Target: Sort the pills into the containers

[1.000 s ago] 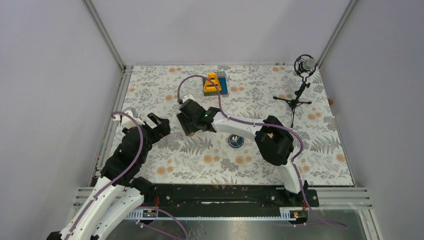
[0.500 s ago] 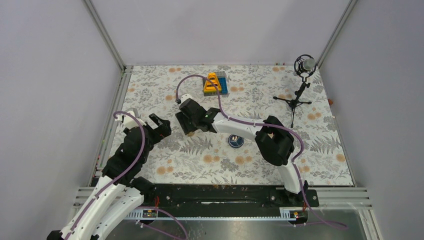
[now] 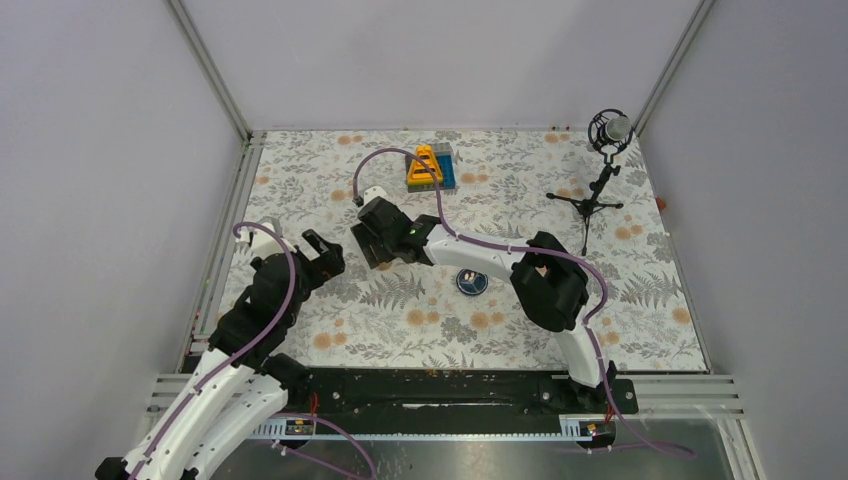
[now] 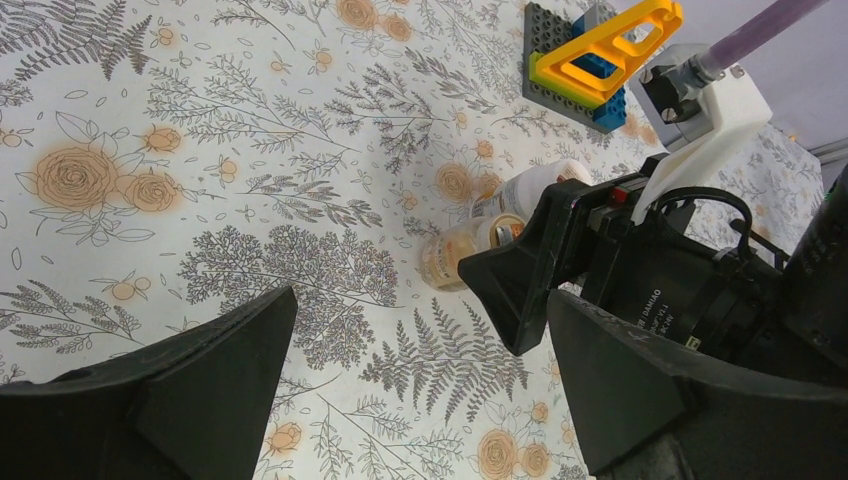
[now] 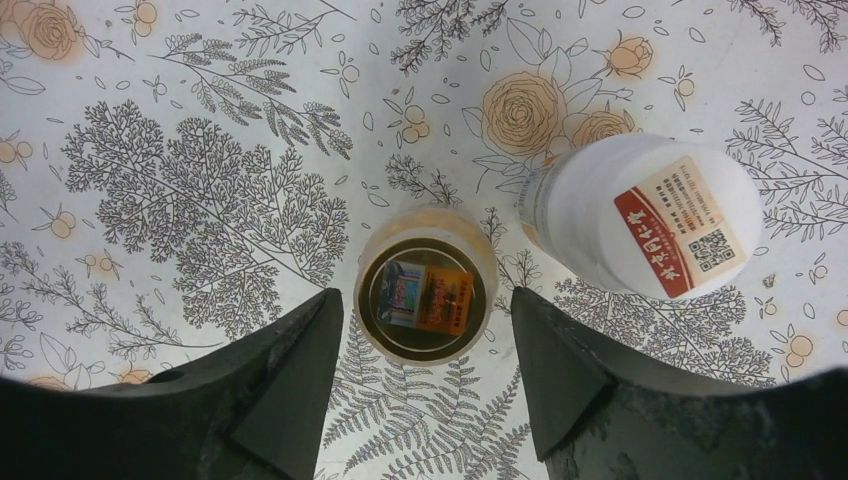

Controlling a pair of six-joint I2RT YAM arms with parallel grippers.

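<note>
The amber bottle [image 5: 427, 297] stands upright on the floral mat, and the white bottle with the red label [image 5: 645, 215] stands close beside it. My right gripper [image 5: 425, 400] is open above them, the amber bottle just ahead of its fingertips. My left gripper [image 4: 420, 400] is open and empty, high over the mat to the left. It sees the amber bottle [image 4: 455, 255] and the white bottle [image 4: 530, 190] partly behind a right finger [image 4: 520, 285]. The dark-blue dish [image 3: 472, 281] lies under the right arm. A few small pale objects, most likely pills, lie in it.
The yellow triangular toy on its grey-blue base [image 3: 430, 167] stands at the back of the mat and also shows in the left wrist view [image 4: 600, 55]. A microphone on a small tripod [image 3: 605, 160] stands at the back right. Both grippers [image 3: 322, 255] [image 3: 368, 240] are close together.
My left arm has come down slightly. The right gripper has barely moved and stays open over the bottles.
</note>
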